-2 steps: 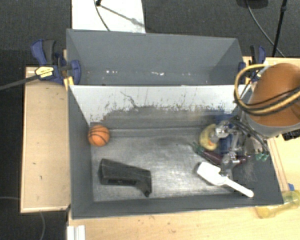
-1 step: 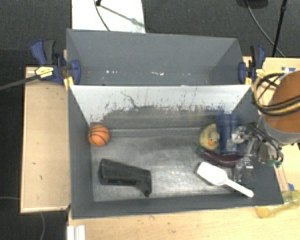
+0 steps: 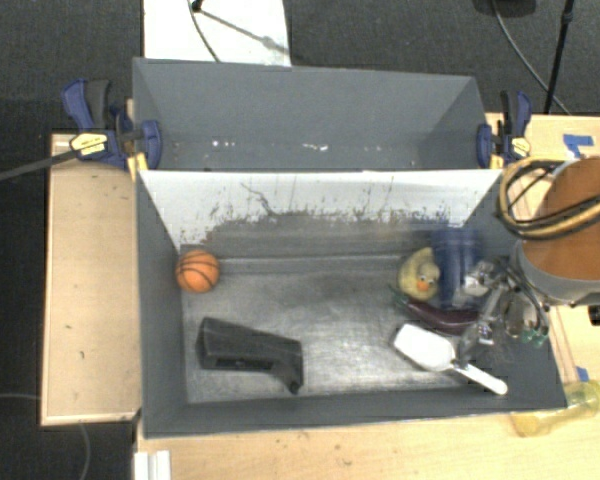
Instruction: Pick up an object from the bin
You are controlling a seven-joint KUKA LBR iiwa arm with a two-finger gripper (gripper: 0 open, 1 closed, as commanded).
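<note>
My gripper (image 3: 490,306) hangs low at the right end of the bin, just above the handle of a white plastic scoop (image 3: 425,348) that lies flat on the floor. Directly left of the gripper lies a dark purple dish-like thing (image 3: 440,317). Behind that sits a yellow rubber duck (image 3: 418,276), and a blue thing (image 3: 454,258), blurred by motion, is at the gripper's fingers. The gripper's body partly hides the right side of the purple thing.
A small orange basketball (image 3: 198,271) rests in the back left corner. A black angular block (image 3: 252,353) lies at the front left. Bare floor stretches between these and the cluster on the right. The arm with its orange cover and cables reaches over the right rim.
</note>
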